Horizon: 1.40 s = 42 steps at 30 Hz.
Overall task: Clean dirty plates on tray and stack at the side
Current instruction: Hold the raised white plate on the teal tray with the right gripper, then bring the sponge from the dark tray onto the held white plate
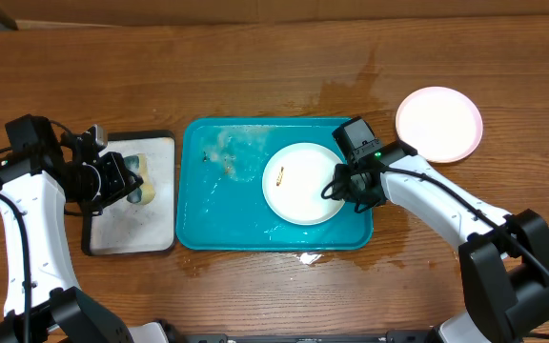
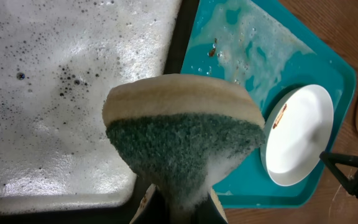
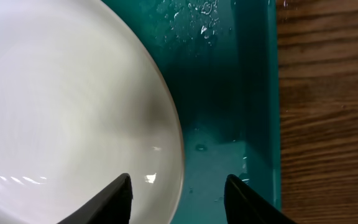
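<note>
One pale plate [image 1: 437, 124] is set aside on the table [image 1: 255, 57]; a smeared white plate [image 1: 303, 183] lies uncleaned on the teal tray [image 1: 219, 205], its rim straddled by the released right gripper [image 3: 178, 190], a sponge [image 2: 185, 134] being clamped in the left gripper [image 1: 122, 179].

Left gripper [image 1: 127, 179] clamped tight; right gripper [image 3: 178, 190] aimed downward, jaws parted

The left arm [image 1: 22, 224] and the right arm [image 1: 437, 200] share one build: smooth white tubular links between bulky matte black joint housings. Thin black cables [image 1: 330, 187] loop beside each wrist. A small green light [image 1: 377, 151] glows by the right wrist's black boxy camera block [image 1: 355, 139]. The right gripper [image 3: 179, 198] has black tapered wedge fingers [image 3: 118, 198].
</note>
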Tool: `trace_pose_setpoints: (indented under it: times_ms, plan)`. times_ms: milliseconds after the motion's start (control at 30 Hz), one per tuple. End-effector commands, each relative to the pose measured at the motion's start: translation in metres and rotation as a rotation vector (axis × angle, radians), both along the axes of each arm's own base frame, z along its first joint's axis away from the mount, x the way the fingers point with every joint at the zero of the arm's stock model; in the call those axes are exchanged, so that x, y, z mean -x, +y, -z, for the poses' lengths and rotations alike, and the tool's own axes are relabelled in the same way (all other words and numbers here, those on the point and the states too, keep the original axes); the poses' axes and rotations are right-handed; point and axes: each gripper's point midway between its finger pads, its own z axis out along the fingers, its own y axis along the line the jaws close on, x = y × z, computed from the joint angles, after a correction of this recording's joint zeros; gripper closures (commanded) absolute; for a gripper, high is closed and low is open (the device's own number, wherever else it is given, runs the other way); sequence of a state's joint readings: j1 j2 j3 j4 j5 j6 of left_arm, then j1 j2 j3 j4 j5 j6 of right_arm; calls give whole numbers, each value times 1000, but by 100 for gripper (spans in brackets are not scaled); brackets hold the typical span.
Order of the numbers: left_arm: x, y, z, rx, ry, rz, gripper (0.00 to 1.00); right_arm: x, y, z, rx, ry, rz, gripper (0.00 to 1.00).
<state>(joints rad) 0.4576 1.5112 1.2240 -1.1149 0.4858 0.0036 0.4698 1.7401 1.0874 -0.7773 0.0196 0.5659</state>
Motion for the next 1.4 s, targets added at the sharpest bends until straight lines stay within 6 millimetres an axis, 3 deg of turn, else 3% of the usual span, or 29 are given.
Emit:
trace_pose_setpoints:
  times_ms: [0, 67, 333, 467, 567, 633, 767, 1000, 1133, 1367]
  plan:
    - [-2, -2, -1, -5, -9, 22, 96, -6, 11, -9, -89, -1, 121, 54]
    - [-2, -2, -1, -5, -8, 21, 96, -6, 11, -8, -92, -2, 136, 61]
    - [-5, 4, 0, -41, -17, 17, 96, -5, 13, 11, -101, -15, 130, 69]
    - [-9, 6, 1, -66, -29, 22, 96, -5, 12, 17, -94, -3, 130, 81]
    - [-17, -1, -1, -84, -56, 56, 96, -5, 13, 22, -91, 2, 131, 83]
    - [-25, -11, -2, -100, -82, 96, 96, -6, 14, 22, -99, 3, 129, 92]
    - [-36, -44, -2, -155, -110, 213, 96, -5, 15, 22, -104, 8, 127, 96]
    - [-57, -139, -14, -107, -217, 367, 96, -4, 15, 22, -102, 12, 127, 96]
    - [-54, -193, -21, -52, -249, 427, 96, -3, 15, 22, -101, 15, 127, 96]
    - [-43, -240, -3, -143, -227, 491, 96, -2, 15, 22, -103, 21, 126, 96]
